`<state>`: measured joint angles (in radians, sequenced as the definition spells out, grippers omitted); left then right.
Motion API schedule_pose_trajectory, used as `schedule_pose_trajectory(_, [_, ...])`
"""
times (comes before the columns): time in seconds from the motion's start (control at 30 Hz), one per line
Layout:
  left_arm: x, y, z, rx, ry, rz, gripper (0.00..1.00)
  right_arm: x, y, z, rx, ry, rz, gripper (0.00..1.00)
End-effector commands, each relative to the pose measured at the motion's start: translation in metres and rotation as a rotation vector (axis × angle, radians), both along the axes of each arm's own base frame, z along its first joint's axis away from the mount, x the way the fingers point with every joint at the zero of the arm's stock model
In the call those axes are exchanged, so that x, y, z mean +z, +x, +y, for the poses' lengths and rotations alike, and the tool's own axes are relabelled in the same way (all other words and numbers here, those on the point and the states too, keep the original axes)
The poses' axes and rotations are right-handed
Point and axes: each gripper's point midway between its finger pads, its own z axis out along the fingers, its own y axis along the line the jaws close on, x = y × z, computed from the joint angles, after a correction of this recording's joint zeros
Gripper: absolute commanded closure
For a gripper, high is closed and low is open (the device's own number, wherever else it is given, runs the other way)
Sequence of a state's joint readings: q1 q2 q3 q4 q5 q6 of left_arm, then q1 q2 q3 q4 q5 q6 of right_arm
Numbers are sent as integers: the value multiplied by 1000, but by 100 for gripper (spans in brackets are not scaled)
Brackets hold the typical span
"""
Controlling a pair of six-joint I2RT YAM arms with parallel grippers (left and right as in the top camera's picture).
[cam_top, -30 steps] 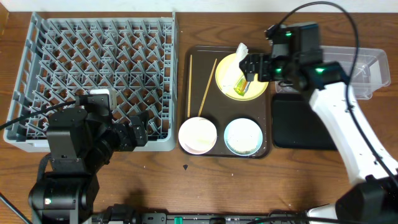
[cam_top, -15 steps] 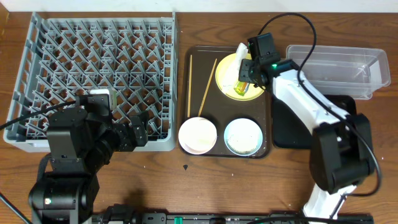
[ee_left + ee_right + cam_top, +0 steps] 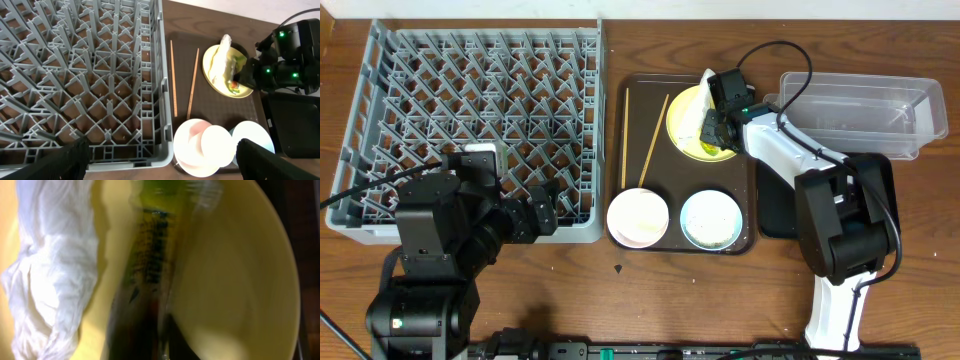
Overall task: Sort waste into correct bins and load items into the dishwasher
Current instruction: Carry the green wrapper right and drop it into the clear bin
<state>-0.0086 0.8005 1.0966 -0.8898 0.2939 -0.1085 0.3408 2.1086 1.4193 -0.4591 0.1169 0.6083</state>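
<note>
On the yellow plate (image 3: 706,155) lie a crumpled white napkin (image 3: 50,280) and a green-and-yellow snack wrapper (image 3: 150,255). My right gripper (image 3: 712,135) is down on the plate, shut on the wrapper, whose near end runs blurred between the dark fingers. Two wooden chopsticks (image 3: 653,140) lie on the brown tray (image 3: 690,172), left of the plate. The pink bowl (image 3: 638,218) and blue bowl (image 3: 710,218) sit at the tray's front. My left gripper (image 3: 162,162) hangs open over the front right corner of the grey dish rack (image 3: 470,232), holding nothing.
A clear plastic tub (image 3: 860,110) stands at the back right, with a shallow black tray (image 3: 805,195) in front of it. The right arm reaches across the black tray to the plate. Bare wooden table runs along the front edge.
The right gripper has come down onto the plate and shut on the wrapper. Its arm has moved down towards the tray. The left arm has not moved.
</note>
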Motion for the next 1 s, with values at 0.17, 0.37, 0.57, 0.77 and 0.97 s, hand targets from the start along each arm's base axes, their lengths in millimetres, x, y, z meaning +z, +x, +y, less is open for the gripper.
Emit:
schedule_pose_trajectory(0.17, [9,-1,-3,-9,-17,-22,6,73,11,3,7,40,-132,99])
schedule_pose_trajectory(0.37, [9,-1,-3,-9,-17,-22,6,166,2,-21,9,30,-294,99])
schedule_pose_trajectory(0.57, [9,-1,-3,-9,-17,-22,6,162,-10,-114,-403,55,-222,99])
schedule_pose_trajectory(0.77, [9,-1,-3,-9,-17,-22,6,133,-6,-180,-611,87,-169,99])
schedule_pose_trajectory(0.97, [9,-1,-3,-9,-17,-22,6,144,17,-176,-386,89,-231,42])
